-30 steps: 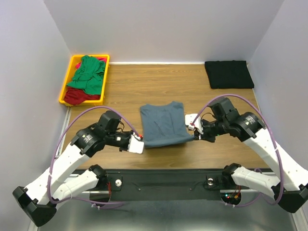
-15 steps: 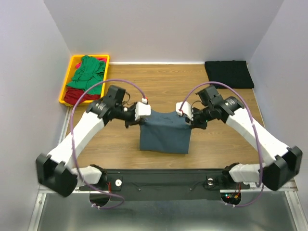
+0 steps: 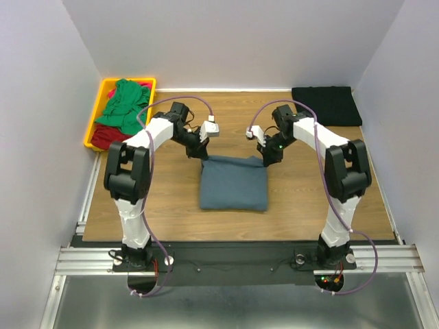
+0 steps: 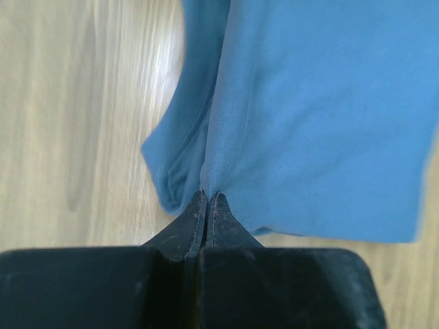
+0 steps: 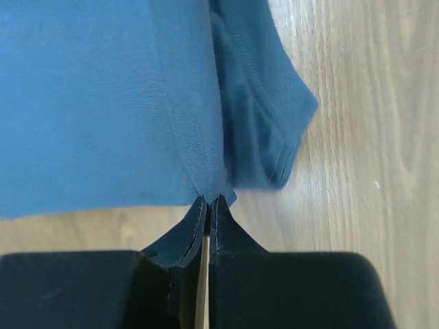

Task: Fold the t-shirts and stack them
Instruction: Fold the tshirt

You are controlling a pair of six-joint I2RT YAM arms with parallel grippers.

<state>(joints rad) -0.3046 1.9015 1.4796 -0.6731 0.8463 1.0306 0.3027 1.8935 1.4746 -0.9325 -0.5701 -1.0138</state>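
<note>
both arms are now at the far edge of the blue-grey shirt [image 3: 233, 186], not the near edge like 1 s ago. the shirt is now folded in half, mid table [image 3: 171, 202]. left pincer [image 4: 208, 200] & right pincer [image 5: 208, 203] are both pinched tight on its far corners.

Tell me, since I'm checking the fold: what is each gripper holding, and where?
Both hold the blue-grey t-shirt: the left gripper pinches its far left corner, the right gripper its far right corner.
</note>
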